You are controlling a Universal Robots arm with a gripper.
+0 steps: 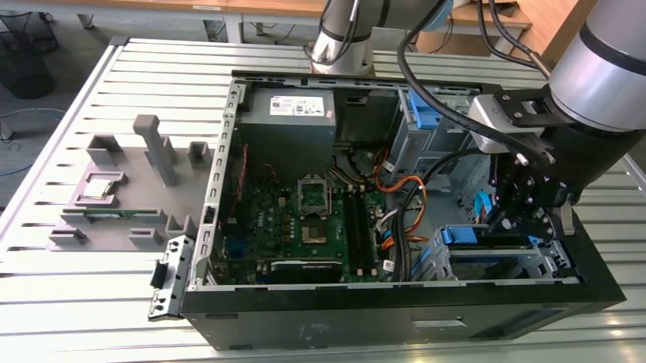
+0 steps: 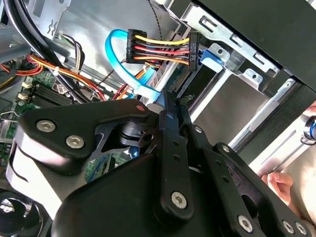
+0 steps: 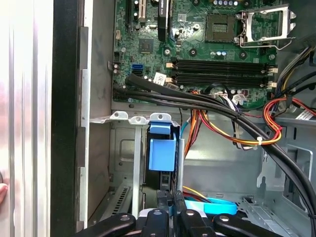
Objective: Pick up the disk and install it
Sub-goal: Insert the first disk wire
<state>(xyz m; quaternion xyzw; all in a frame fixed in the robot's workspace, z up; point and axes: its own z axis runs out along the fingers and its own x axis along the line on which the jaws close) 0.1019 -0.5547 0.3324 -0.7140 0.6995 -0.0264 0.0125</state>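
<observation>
Exterior view: tool (image 1: 522,219) low inside computer case (image 1: 302,333), at drive cage (image 1: 500,261). Disk (image 3: 161,155) on edge in cage, blue bracket showing. Tool clenched on disk edge. Judged stiff, fairly heavy, shock-sensitive; grip bracket rails, not label.

PC case (image 1: 302,318): lying open on slatted table (image 1: 101,302).
Motherboard (image 1: 302,227): sitting on case floor.
PSU (image 1: 290,106): sitting w/ white sticker, just beyond motherboard.
Grey fixture (image 1: 126,189): standing outside case, exterior view's left.
Orange cables (image 1: 404,193): running beside motherboard.
</observation>
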